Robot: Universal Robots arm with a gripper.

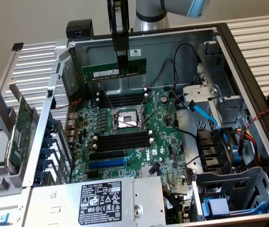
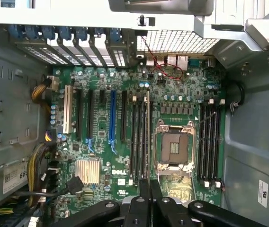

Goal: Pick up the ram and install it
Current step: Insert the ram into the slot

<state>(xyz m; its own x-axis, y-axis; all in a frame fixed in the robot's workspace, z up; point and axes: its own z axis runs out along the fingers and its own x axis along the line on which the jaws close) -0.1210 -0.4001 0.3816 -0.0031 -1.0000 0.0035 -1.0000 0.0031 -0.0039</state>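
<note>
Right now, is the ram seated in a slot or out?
Out. The ram is held in the shut jaws of the gripper, above the memory slots, not touching them.

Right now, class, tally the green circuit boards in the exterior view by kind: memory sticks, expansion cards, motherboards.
Ram: 1
Expansion card, outside the case at the exterior view's left: 1
Motherboard: 1
Total: 3

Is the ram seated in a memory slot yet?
No, the ram hangs in the shut pincer above the motherboard, clear of the black memory slots.
</note>
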